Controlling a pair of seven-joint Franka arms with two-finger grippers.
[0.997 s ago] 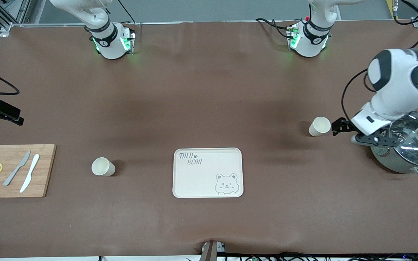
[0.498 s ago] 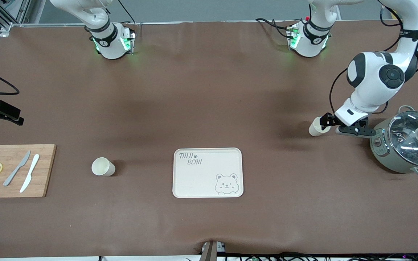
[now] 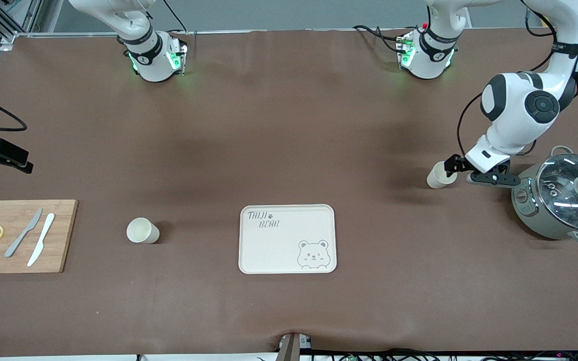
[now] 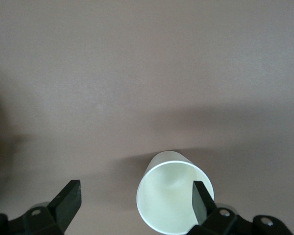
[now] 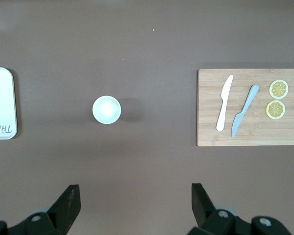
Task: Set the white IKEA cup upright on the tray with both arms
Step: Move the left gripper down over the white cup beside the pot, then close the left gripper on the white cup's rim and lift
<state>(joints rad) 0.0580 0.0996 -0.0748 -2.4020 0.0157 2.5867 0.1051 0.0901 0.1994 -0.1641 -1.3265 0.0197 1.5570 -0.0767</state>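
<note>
Two white cups stand upright on the brown table. One cup (image 3: 142, 231) stands between the wooden cutting board and the cream bear tray (image 3: 287, 238); it also shows in the right wrist view (image 5: 106, 109). The other cup (image 3: 439, 176) stands toward the left arm's end. My left gripper (image 3: 452, 164) is open at this cup's rim. In the left wrist view the cup (image 4: 169, 196) sits between the fingers of my left gripper (image 4: 134, 201): one finger overlaps its mouth, the other stands well apart. My right gripper (image 5: 134, 203) is open and empty, high over the table, and shows at the left edge of the front view.
A grey-green pot with a glass lid (image 3: 565, 198) stands close beside the left gripper. A wooden cutting board (image 3: 20, 235) holds two knives and two lemon slices at the right arm's end. My right gripper (image 3: 0, 154) juts in at that edge.
My left arm swung away from over the pot toward the cup, and its gripper came down to the cup's rim. In the last half second it barely moved. The cups and tray stayed put.
</note>
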